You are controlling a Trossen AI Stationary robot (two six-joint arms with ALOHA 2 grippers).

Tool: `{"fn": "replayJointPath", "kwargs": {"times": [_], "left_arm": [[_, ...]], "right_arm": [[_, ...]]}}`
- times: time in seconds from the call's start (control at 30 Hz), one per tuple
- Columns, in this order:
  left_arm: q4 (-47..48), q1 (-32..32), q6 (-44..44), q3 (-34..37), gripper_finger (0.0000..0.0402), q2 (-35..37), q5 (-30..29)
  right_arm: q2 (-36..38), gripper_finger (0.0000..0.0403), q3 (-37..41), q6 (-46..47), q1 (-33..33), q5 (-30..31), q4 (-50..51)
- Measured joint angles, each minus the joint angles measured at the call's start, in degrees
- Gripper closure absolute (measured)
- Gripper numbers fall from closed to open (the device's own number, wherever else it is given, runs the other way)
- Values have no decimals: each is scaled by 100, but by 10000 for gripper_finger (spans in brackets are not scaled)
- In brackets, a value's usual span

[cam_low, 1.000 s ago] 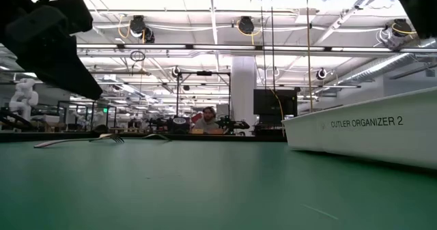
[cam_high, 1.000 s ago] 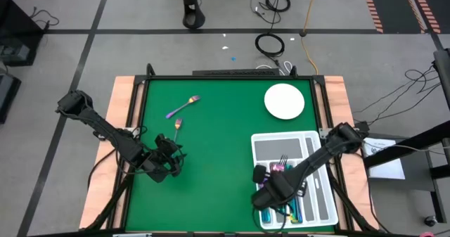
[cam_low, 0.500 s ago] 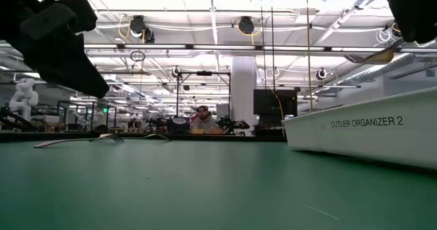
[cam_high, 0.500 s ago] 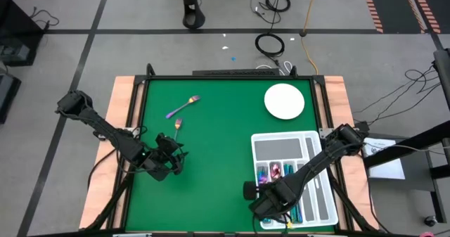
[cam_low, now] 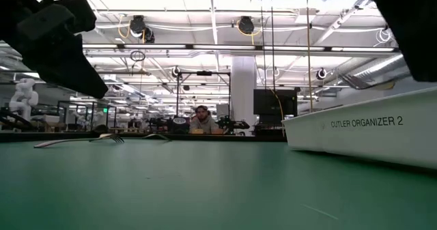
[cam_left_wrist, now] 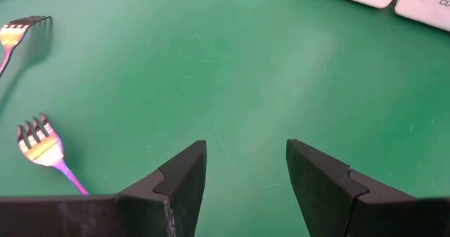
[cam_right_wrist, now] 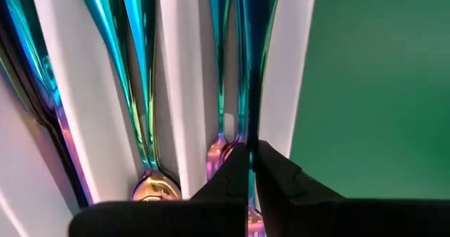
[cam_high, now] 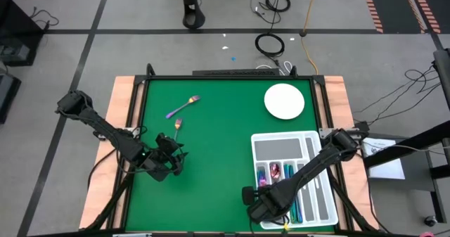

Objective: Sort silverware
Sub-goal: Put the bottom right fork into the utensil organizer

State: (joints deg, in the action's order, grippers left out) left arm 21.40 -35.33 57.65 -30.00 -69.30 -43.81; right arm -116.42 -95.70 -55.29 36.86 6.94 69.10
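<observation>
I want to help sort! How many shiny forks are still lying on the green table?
2: one fork lies toward the table's far side, the other fork just nearer the left gripper. None seem hidden.

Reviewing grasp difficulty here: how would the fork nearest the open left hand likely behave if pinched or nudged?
The fork looks like thin glossy metal, so probably stiff and fairly slippery. It lies flat on the green mat, leaving little edge for the left hand to get under. Nudged, it would likely slide or pivot rather than roll.
</observation>
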Motion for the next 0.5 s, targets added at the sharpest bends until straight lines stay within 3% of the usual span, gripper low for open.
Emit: {"fn": "replayJointPath", "kwargs": {"times": [0.5], "left_arm": [[-31,7,-125,0,203,-2,2]], "right_arm": [[-153,403,339,-367,-52,15,-105]]}}
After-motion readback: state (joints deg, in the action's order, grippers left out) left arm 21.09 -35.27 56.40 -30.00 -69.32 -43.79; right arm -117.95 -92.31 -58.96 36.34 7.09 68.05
